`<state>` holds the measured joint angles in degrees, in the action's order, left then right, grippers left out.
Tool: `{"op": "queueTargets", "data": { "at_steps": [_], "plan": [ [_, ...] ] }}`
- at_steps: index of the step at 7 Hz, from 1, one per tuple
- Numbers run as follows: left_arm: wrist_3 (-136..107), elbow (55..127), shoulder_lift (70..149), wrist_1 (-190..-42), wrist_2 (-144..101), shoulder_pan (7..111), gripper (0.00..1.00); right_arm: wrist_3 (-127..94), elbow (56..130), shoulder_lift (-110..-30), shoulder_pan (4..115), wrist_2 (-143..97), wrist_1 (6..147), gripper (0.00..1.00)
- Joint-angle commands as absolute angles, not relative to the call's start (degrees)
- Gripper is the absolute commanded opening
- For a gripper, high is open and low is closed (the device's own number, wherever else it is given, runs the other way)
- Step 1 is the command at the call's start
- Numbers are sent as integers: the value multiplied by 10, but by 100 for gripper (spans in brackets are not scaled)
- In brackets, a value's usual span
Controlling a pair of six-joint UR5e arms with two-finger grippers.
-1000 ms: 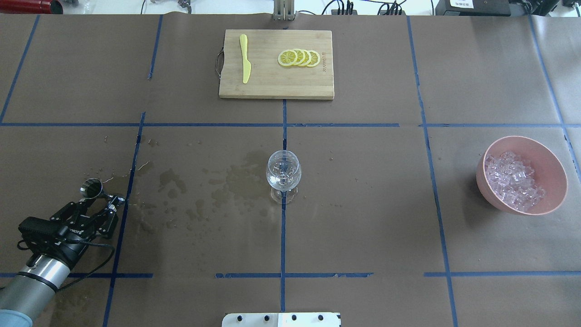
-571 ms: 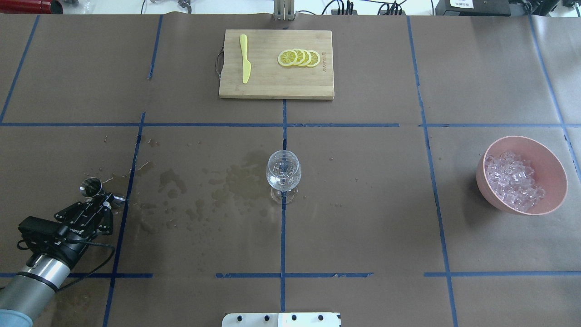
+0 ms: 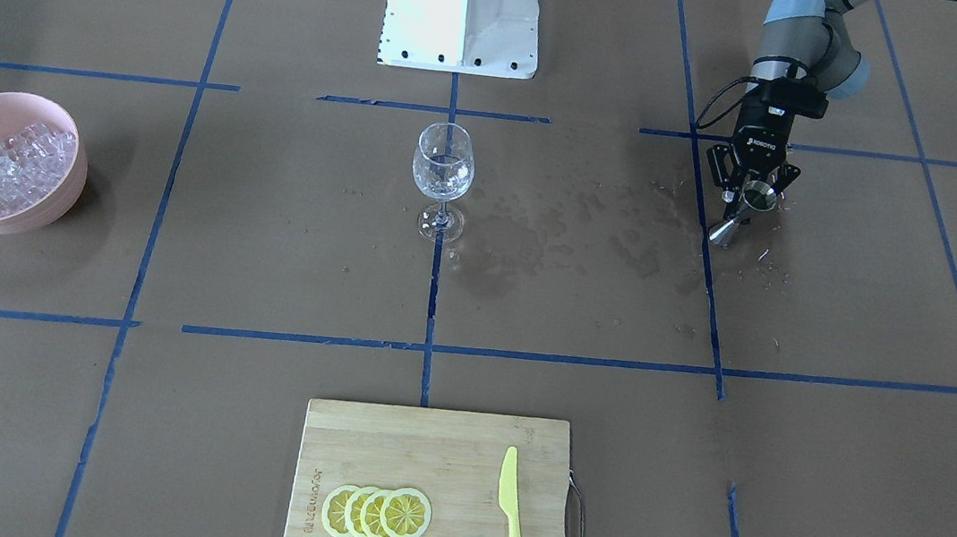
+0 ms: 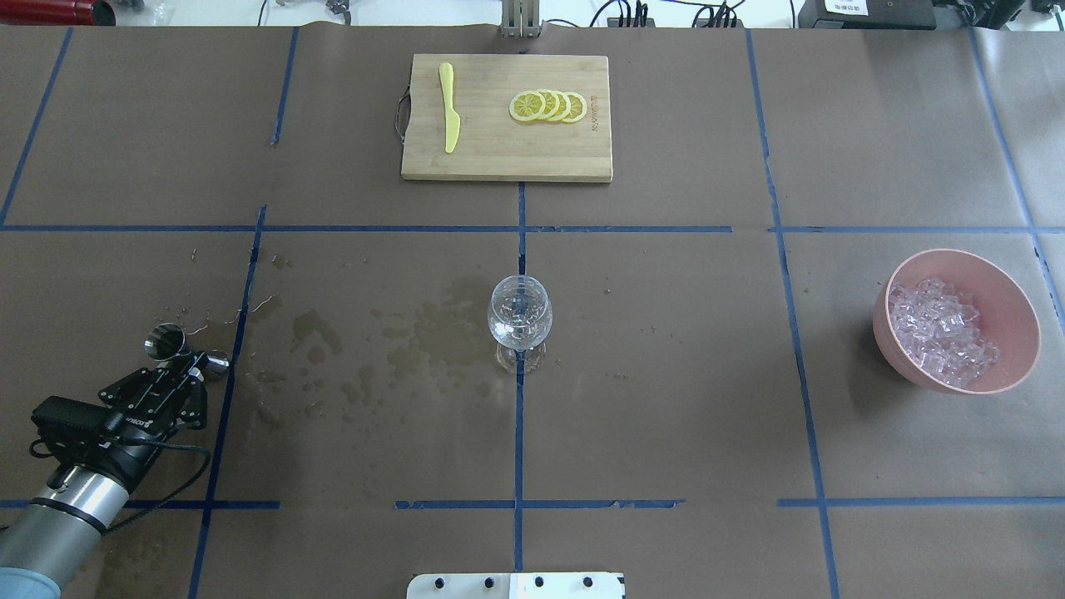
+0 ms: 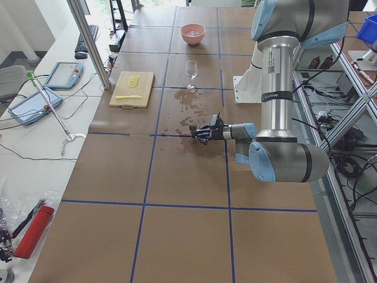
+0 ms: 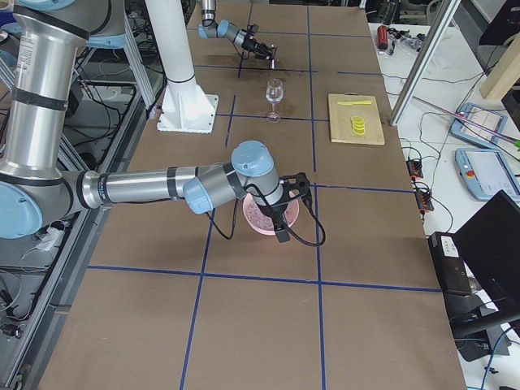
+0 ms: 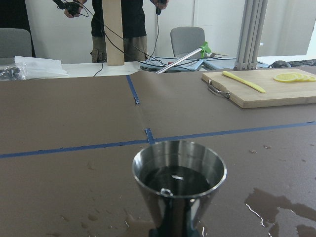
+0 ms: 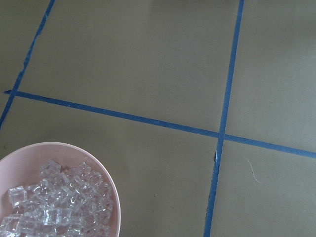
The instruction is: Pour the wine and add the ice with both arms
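My left gripper (image 4: 198, 360) is shut on the waist of a steel jigger (image 4: 165, 342) at the table's left side. The left wrist view shows the jigger (image 7: 178, 173) upright with dark liquid in it. The wine glass (image 4: 519, 320) with clear liquid in it stands at the table's middle, far to the right of the jigger. A pink bowl (image 4: 1017, 299) of clear ice cubes (image 4: 940, 333) sits at the right. My right gripper (image 6: 282, 227) shows only in the exterior right view, above the bowl; I cannot tell whether it is open or shut. The right wrist view shows the ice (image 8: 54, 212).
A bamboo cutting board (image 4: 491, 158) at the far middle holds a yellow knife (image 4: 449, 108) and lemon slices (image 4: 549, 106). Wet spill patches (image 4: 433, 329) darken the paper between jigger and glass. The white robot base (image 3: 463, 6) is at the near edge.
My left gripper's fingers have closed from half open onto the jigger's waist. The jigger has shifted slightly. Glass and bowl have not moved.
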<state>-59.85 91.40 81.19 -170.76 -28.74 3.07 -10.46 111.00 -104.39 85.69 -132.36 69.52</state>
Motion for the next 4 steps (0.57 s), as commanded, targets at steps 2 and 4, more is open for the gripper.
{"op": "queueTargets", "data": {
  "at_steps": [2,4],
  "plan": [
    [-598,913,812,-1715,-280,31,36,-105,1110,-1043,857,-1324,695,100],
    [-598,912,812,-1716,-280,31,44,-105,1109,-1043,857,-1324,695,100]
  ]
}}
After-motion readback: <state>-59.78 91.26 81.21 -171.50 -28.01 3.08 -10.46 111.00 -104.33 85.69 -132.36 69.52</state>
